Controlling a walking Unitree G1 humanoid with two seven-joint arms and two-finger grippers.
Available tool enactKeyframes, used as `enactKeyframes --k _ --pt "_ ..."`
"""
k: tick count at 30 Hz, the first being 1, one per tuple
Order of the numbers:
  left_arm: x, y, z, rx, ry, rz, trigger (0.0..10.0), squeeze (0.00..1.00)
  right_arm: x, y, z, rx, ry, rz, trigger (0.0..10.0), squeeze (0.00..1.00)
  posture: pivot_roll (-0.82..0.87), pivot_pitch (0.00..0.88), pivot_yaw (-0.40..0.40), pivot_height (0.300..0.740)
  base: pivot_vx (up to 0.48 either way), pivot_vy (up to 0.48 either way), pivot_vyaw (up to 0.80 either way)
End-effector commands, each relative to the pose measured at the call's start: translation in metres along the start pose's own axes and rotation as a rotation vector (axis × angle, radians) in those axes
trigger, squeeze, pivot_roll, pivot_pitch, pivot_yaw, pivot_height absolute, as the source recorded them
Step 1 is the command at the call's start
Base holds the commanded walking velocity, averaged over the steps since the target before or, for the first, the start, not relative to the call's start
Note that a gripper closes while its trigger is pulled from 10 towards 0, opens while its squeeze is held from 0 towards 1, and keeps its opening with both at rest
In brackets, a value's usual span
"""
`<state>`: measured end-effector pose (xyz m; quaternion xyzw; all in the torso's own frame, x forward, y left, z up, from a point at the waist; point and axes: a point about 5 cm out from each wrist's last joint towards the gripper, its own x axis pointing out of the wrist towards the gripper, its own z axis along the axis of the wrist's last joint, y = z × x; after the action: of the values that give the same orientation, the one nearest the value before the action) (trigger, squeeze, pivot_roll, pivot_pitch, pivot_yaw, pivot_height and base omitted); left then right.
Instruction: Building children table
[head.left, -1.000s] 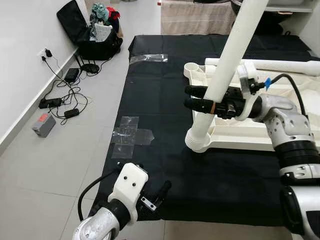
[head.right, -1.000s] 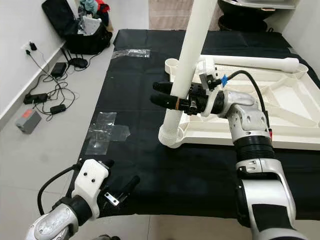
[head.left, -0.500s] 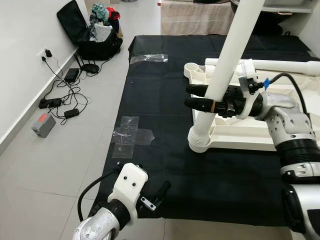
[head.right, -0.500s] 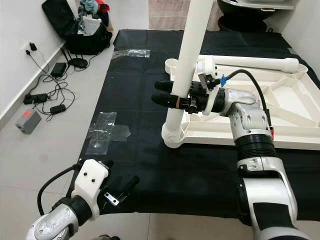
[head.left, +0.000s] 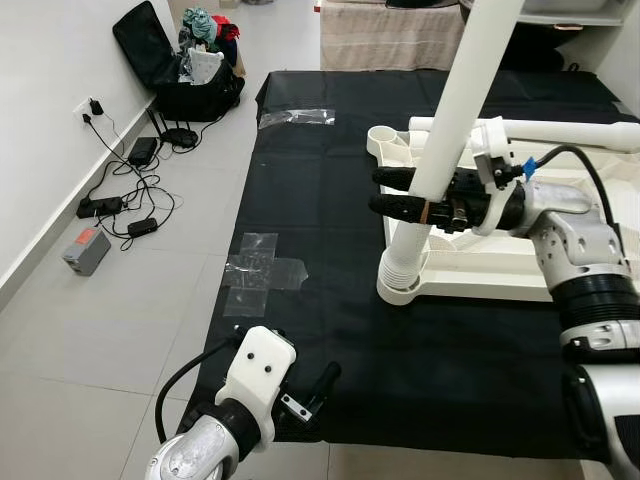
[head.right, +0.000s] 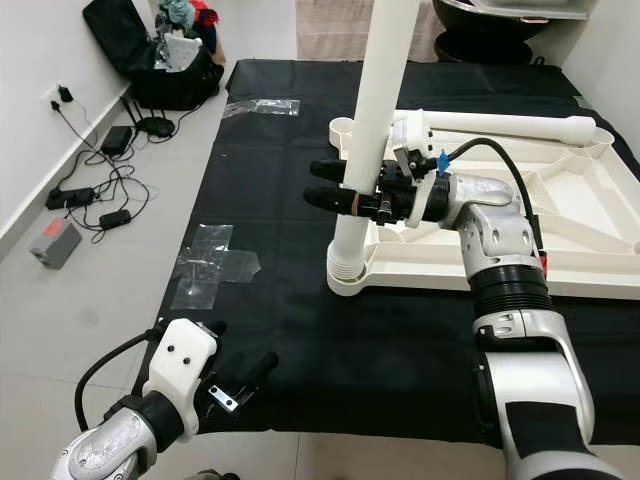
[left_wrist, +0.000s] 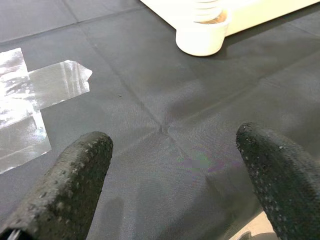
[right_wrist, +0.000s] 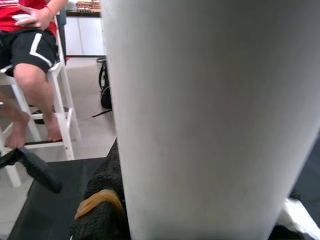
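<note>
A long white table leg (head.left: 447, 110) stands nearly upright, leaning a little to the right. Its ribbed lower end (head.left: 403, 275) rests at the near-left corner of the white upside-down tabletop (head.left: 500, 272). My right gripper (head.left: 377, 191) is shut on the leg at about mid-height, black fingers on either side; in the right wrist view the leg (right_wrist: 210, 115) is very close. A second white leg (head.left: 560, 132) lies across the tabletop's far side. My left gripper (left_wrist: 170, 170) hangs low and open over the black mat (head.left: 320, 220), nothing between its fingers.
Clear tape patches (head.left: 262, 270) stick to the mat's left edge. Along the left wall lie cables, a power strip (head.left: 100, 205) and an open black suitcase (head.left: 185, 70). A person (right_wrist: 30, 45) sits on a white chair beyond the mat.
The leg has swung a bit more upright, and its lower end has shifted slightly right, closer against the tabletop corner. The left arm has not moved.
</note>
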<state>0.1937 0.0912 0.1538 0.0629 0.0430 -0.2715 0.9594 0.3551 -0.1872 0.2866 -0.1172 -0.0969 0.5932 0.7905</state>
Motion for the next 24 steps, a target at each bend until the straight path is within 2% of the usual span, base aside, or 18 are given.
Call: enactKeyframes --k 1,16,24 --pt "-0.002 -0.001 -0.002 -0.003 0.017 -0.004 10.0 0.0 0.002 0.004 -0.011 0.019 0.043 0.023 10.0 0.0 0.15 0.215 -0.002 0.74 0.0 0.0 0.0" --pt "-0.002 0.0 -0.002 0.0 0.021 0.003 10.0 0.0 -0.01 0.004 -0.016 0.054 0.077 0.039 10.0 0.0 0.15 0.215 -0.002 0.74 0.0 0.0 0.0" --pt "-0.003 0.001 -0.002 0.004 0.023 0.005 10.0 0.0 -0.01 0.009 -0.02 0.082 0.07 0.068 10.0 0.0 0.15 0.215 0.001 0.74 0.0 0.0 0.0"
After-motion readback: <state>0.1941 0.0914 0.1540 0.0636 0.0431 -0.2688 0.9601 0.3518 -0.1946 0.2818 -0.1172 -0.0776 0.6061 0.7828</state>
